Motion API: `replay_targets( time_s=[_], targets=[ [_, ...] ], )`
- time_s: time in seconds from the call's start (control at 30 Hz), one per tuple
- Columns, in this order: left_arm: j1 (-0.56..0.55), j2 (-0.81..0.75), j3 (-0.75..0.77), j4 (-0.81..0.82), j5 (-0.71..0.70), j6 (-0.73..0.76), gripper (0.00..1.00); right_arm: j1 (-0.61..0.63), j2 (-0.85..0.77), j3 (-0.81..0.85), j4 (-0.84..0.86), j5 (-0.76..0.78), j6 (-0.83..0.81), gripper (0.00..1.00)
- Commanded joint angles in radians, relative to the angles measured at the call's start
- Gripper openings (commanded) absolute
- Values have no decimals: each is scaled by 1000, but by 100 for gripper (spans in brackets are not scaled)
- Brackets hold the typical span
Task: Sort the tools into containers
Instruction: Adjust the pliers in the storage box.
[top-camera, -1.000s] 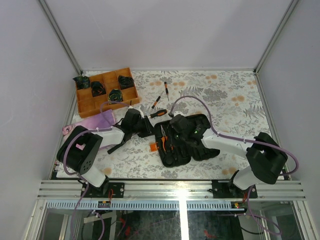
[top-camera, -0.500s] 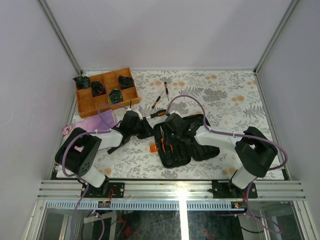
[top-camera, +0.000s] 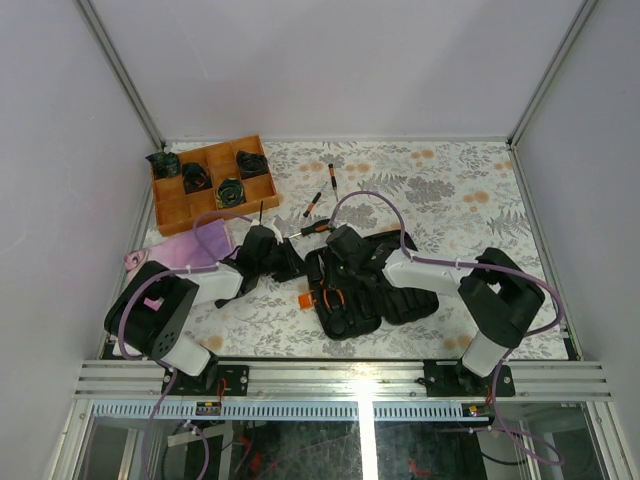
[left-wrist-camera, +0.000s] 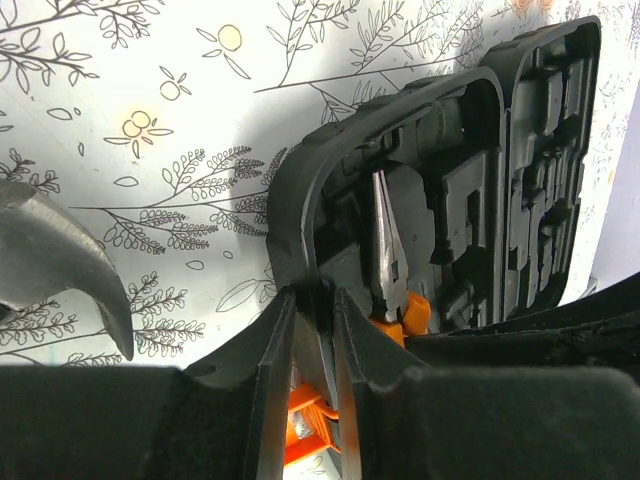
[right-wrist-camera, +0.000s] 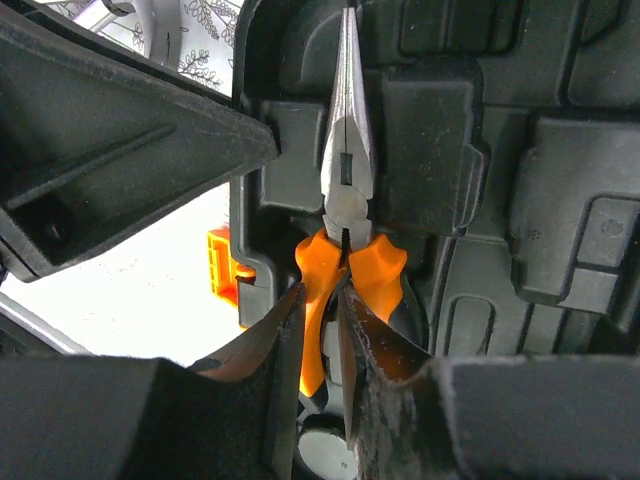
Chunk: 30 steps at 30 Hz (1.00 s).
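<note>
"In the middle of the counter (top-camera: 450, 190), what is that black thing?"

"The tool case (top-camera: 352, 318), lying open like a book just below the centre of the top view, its moulded slots facing up. A small orange tab (top-camera: 308, 298) sticks out at its left edge."

"And the two arms?"

"Both reach into it. The left hand (left-wrist-camera: 312, 300) is closed on the case's raised rim, the wall pinched between its two fingers. The right hand (right-wrist-camera: 320, 295) is partly open around one orange handle of the pliers (right-wrist-camera: 345, 190), a finger on either side."

"Where are the pliers?"

"In a slot in the left half of the case, steel nose pointing to the top of the right wrist view, handles towards the hand."

"Any tools outside?"

"A screwdriver (top-camera: 315, 227) lies on the counter just above the case, and two thin drivers (top-camera: 313, 203) lie further up. The wooden tray (top-camera: 262, 190) sits at the upper left, with a purple cloth (top-camera: 185, 245) below it."
</note>
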Motion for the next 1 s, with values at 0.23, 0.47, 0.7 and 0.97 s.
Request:
replay_targets(
  time_s=[0.23, 0.47, 0.7, 0.97],
  targets=[
    [-53, -20, -33, 13, -6, -3, 14, -9, 46, 56, -18, 19, 10, 21],
    [-53, -46, -39, -13, -44, -12, 13, -9, -60, 50, 3, -3, -54, 29],
    [-52, -51, -38, -22, -55, -12, 13, -9, -125, 88, -99, 136, -108, 30],
    [-52, -50, -39, -26, -57, -12, 13, -9, -36, 152, -146, 131, -134, 22]
  ],
)
